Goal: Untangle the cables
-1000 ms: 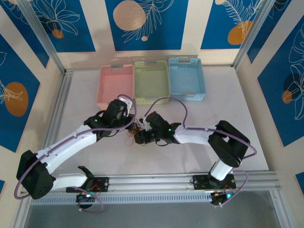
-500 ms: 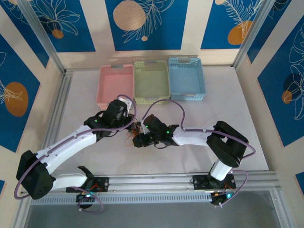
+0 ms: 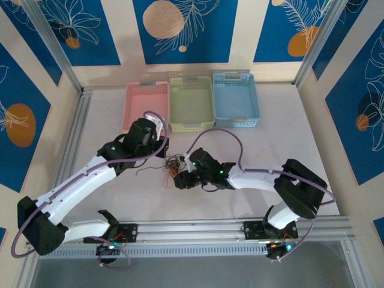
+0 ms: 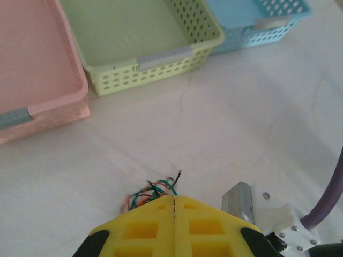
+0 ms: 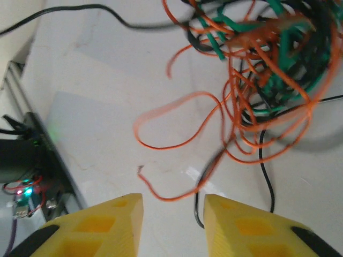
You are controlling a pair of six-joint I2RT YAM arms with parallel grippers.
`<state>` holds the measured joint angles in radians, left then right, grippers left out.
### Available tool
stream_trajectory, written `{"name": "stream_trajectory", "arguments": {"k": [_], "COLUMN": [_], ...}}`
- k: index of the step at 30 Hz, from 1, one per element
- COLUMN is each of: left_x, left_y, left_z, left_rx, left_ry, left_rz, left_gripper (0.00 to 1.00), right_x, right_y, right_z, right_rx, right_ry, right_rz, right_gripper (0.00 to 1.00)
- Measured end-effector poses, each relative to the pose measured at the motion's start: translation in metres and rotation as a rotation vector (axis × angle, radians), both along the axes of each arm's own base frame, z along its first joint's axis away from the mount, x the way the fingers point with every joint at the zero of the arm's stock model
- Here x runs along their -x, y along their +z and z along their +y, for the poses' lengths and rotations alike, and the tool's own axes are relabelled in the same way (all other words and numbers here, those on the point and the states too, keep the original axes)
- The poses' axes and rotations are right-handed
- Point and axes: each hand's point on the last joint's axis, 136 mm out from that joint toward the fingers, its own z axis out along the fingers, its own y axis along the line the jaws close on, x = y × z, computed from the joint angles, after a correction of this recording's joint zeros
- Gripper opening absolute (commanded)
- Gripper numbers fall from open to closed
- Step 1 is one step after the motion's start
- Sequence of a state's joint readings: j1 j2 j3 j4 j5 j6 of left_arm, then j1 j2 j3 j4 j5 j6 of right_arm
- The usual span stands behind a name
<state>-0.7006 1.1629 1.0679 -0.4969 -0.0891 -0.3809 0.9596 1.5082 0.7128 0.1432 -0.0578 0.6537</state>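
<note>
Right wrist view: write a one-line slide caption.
Open right gripper poised before a loose orange strand trailing from the tangled orange, green and black cables.

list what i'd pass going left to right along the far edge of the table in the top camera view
pink basket → green basket → blue basket
</note>
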Motion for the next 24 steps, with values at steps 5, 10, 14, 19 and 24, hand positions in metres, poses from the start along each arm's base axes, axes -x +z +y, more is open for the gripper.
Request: {"name": "stream_trajectory", "arguments": {"k": [5, 10, 14, 19, 24], "left_x": [0.007, 0.017, 0.025, 0.034, 0.043], "left_y": [0.05, 0.104, 0.126, 0.115, 0.088], "left_z": [-0.009, -0.022, -0.034, -0.045, -0.051], "left_rx": [0.047, 0.1, 0.108, 0.074, 0.049], "left_ry": [-0.071, -0.19, -0.297, -0.412, -0.495], "left_rz": [-0.036, -0.099, -0.125, -0.105, -0.061], "left_gripper": [0.0, 0.0, 0.0, 0.0, 0.0], "right_x": [0.001, -0.001, -0.007, -0.03, -0.066], "right_y": [0.035, 0.096, 0.156, 0.183, 0.16], "right_z": [-0.01, -0.026, -0.053, -0.085, -0.099], "right_rx": [-0.112, -0.225, -0.325, -0.349, -0.296], "right_ry": [0.012, 0.046, 0.039, -0.004, -0.008], "right_rz": [-0.062, -0.232, -0.449, -0.643, -0.652], "right_gripper": [0.46, 0.55, 0.71, 0.67, 0.65]}}
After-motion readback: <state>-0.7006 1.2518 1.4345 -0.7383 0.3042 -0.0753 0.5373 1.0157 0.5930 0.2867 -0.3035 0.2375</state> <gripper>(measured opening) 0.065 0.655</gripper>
